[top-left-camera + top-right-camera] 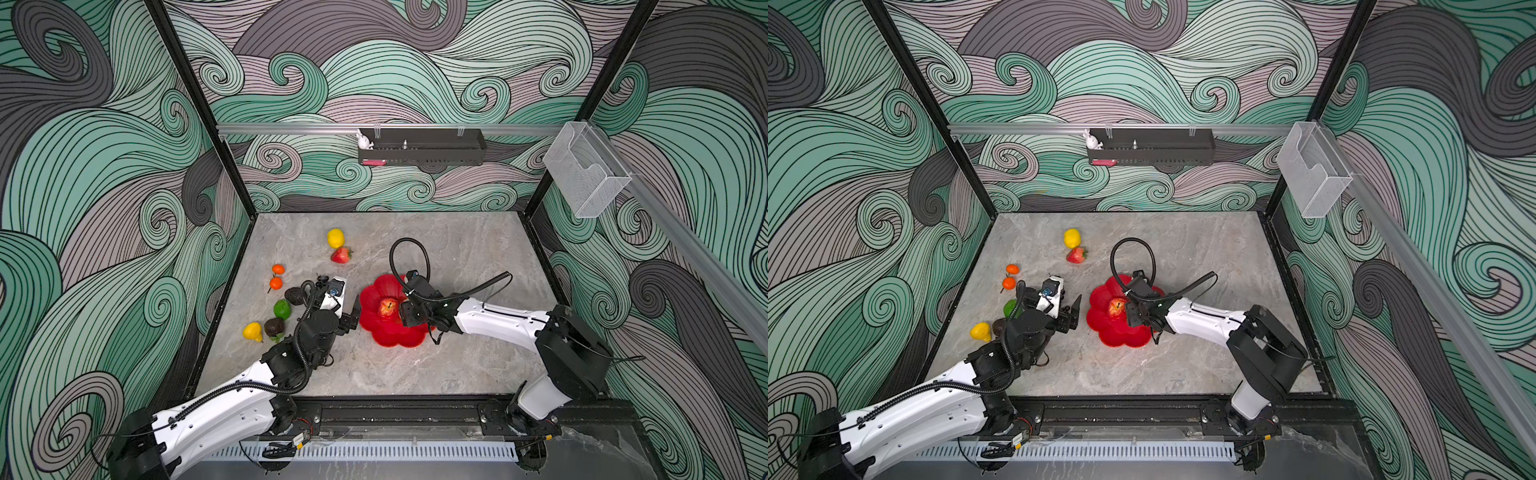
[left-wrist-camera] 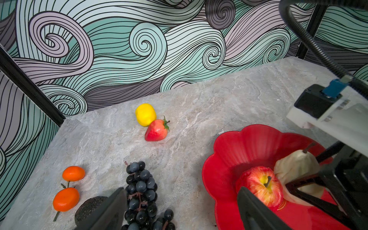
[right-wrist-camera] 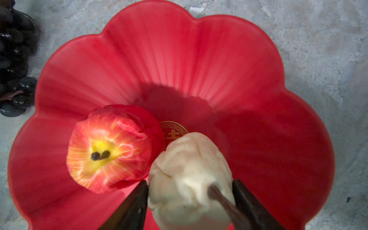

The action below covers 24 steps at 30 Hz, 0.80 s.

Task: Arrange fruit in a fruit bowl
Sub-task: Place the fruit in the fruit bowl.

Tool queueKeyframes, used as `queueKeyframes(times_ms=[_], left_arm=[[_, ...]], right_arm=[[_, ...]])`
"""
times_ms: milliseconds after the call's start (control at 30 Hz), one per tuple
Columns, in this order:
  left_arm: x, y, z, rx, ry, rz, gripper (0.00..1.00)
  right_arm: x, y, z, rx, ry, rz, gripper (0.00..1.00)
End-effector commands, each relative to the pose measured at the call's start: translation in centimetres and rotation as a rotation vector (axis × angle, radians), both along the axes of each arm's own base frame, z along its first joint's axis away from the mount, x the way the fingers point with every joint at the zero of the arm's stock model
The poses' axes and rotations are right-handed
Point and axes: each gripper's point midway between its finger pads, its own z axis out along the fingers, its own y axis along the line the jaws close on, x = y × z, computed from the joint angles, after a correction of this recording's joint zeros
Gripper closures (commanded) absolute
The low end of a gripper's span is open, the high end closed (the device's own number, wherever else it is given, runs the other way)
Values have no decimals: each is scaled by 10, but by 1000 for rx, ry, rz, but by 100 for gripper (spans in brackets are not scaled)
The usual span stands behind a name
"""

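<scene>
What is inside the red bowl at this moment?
An apple and a beige pear lie in the bowl, the pear between the right pincer's jaws. The floor beneath them is covered.

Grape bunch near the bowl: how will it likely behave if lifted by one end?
The grape bunch probably flops: many berries hang on thin stems. Glossy round berries may slip out of a pinch. Lying long and lumpy on the table, it seems unlikely to roll.
</scene>
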Motion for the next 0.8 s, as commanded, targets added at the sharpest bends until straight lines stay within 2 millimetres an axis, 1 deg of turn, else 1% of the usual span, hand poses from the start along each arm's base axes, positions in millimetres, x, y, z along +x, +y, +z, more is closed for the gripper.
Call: queueKeyframes(times_ms=[0,233,400,767], left_arm=[[2,8,5,-17,-21,41,11],[2,9,5,-14,-23,46,11],[3,8,4,-10,-19,46,11],[3,8,3,-7,-17,47,11]], right_arm=[[-1,0,2,-19,-10,4,30],[-6,0,4,-6,-10,10,29],[-7,-2,4,-6,-4,4,24],[-6,-5,10,-12,-21,-3,16]])
